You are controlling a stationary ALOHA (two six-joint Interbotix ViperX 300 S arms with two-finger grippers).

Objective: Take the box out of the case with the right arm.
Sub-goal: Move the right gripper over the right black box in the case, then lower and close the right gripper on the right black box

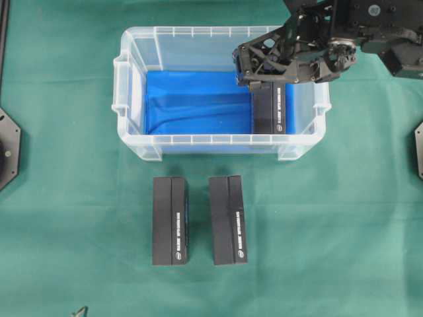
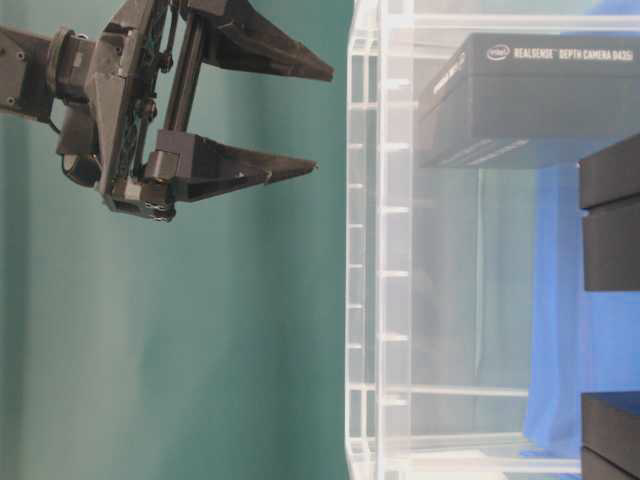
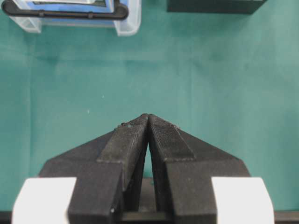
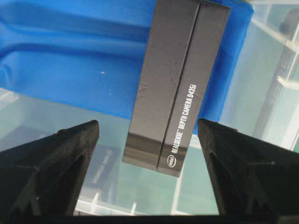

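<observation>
The clear case (image 1: pixel 135 142) holds a long black box (image 1: pixel 269 109) lying on its blue lining, against the right wall. My right gripper (image 1: pixel 243 67) hangs open above the box's far end, higher than the case rim, and touches nothing. In the right wrist view the box (image 4: pixel 180 88) lies below and between the two spread fingertips (image 4: pixel 70 149) of the right gripper (image 4: pixel 148 122). The table-level view shows the right gripper (image 2: pixel 322 120) above the case, and the box (image 2: pixel 530 100) inside it. My left gripper (image 3: pixel 148 117) is shut over bare green cloth.
Two more black boxes (image 1: pixel 170 220) (image 1: pixel 228 220) lie side by side on the green cloth in front of the case. The left wrist view catches a case corner (image 3: pixel 127 23) and one box's edge (image 3: pixel 212 5) at its top.
</observation>
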